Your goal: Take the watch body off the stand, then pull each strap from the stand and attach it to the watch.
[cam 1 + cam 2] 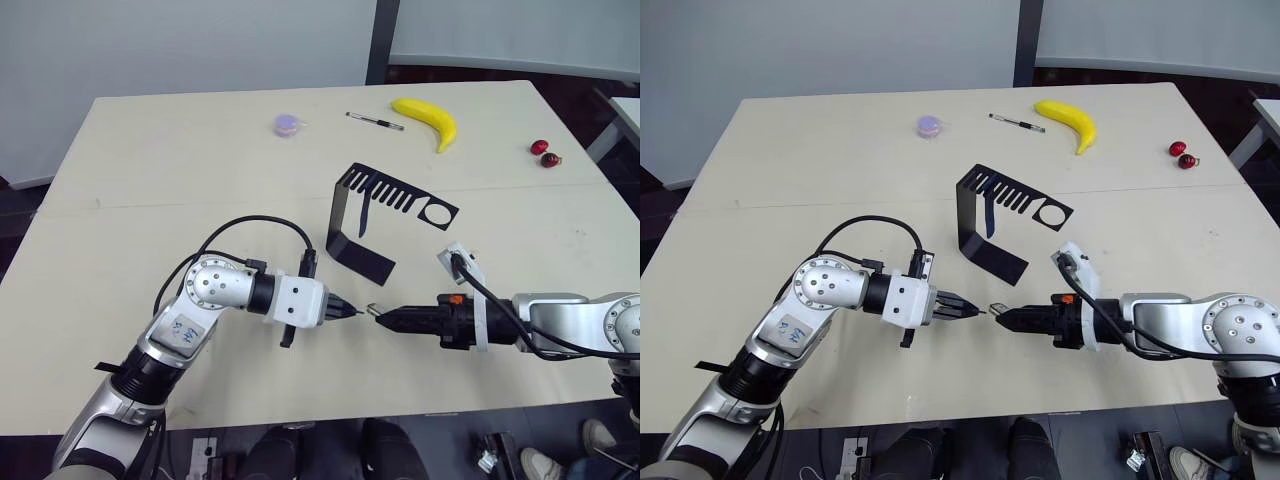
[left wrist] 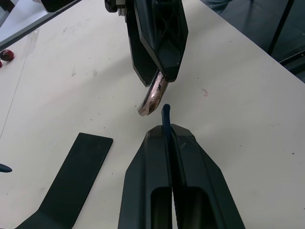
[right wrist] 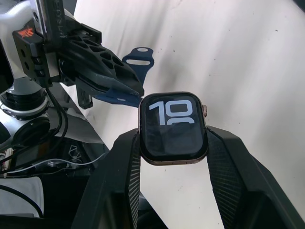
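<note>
The watch body (image 3: 172, 128), black screen with a pale gold rim, is clamped between the fingers of my right gripper (image 1: 378, 315), just above the table near its front edge. My left gripper (image 1: 350, 312) faces it tip to tip, shut on a dark navy strap (image 3: 129, 97). The strap's end (image 2: 165, 114) pokes out between the left fingers, a small gap from the watch body's edge (image 2: 153, 97). The black stand (image 1: 385, 215) sits just behind both grippers. Another navy strap (image 1: 364, 216) hangs from its slotted top.
At the far side of the table lie a banana (image 1: 428, 120), a black-and-white pen (image 1: 375, 121), a small purple object (image 1: 288, 124) and two red cherries (image 1: 545, 153). The stand's flat foot (image 1: 362, 257) is close behind the grippers.
</note>
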Robot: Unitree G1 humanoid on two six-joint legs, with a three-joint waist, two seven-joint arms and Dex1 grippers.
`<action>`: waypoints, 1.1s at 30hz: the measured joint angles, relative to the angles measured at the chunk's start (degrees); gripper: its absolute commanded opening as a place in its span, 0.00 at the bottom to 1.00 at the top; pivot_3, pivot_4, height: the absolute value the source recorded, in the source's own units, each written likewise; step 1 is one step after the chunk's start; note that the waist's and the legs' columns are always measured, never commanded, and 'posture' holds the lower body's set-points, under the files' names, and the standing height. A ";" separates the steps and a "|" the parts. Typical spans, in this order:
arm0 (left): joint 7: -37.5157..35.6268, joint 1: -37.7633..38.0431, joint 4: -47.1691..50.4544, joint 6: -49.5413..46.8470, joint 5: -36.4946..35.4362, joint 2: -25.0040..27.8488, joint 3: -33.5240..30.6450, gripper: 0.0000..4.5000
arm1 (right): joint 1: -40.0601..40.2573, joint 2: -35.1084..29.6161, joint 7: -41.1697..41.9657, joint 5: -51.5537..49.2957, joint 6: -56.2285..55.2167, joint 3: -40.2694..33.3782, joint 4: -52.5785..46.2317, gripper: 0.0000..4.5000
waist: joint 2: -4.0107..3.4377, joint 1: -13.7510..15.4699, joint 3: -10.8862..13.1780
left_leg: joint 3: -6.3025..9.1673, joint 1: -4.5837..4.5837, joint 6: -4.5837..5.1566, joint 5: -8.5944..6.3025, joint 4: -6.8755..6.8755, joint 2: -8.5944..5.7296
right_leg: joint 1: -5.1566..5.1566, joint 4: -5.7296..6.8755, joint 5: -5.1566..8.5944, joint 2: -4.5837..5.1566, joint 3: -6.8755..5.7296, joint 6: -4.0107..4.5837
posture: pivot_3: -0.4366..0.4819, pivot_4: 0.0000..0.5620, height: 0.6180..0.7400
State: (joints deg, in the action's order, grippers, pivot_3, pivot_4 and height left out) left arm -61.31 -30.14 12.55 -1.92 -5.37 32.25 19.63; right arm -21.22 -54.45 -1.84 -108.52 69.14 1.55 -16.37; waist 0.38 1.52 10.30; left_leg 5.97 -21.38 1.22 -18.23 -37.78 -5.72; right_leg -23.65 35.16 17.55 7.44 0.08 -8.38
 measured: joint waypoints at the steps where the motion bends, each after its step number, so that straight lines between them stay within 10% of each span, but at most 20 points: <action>1: 0.00 0.00 0.00 0.00 0.00 -0.01 0.00 0.00 | 0.09 -0.16 0.00 0.00 -0.18 0.23 0.00 0.33 | 0.00 0.00 0.00 | 0.00 0.00 0.00 0.00 0.00 0.00 | 0.00 0.00 0.00 0.00 0.00 0.00 | 0.48 0.27 1.00; 33: 0.21 -0.28 -1.88 0.12 1.06 -2.25 0.00 0.00 | -0.14 -1.93 0.03 -1.88 -1.65 0.49 -1.29 0.33 | 0.00 0.03 0.00 | 0.00 -0.03 0.01 -0.01 -0.01 0.00 | 0.00 -0.03 0.00 0.00 -0.01 0.00 | 0.48 0.27 1.00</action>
State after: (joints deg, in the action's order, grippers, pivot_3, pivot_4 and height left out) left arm -61.10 -30.42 10.67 -1.80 -4.32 30.00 19.63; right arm -21.36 -56.38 -1.81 -110.41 67.48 2.04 -17.66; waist 0.39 1.55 10.31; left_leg 5.97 -21.41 1.23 -18.24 -37.80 -5.72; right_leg -23.65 35.13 17.55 7.44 0.07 -8.38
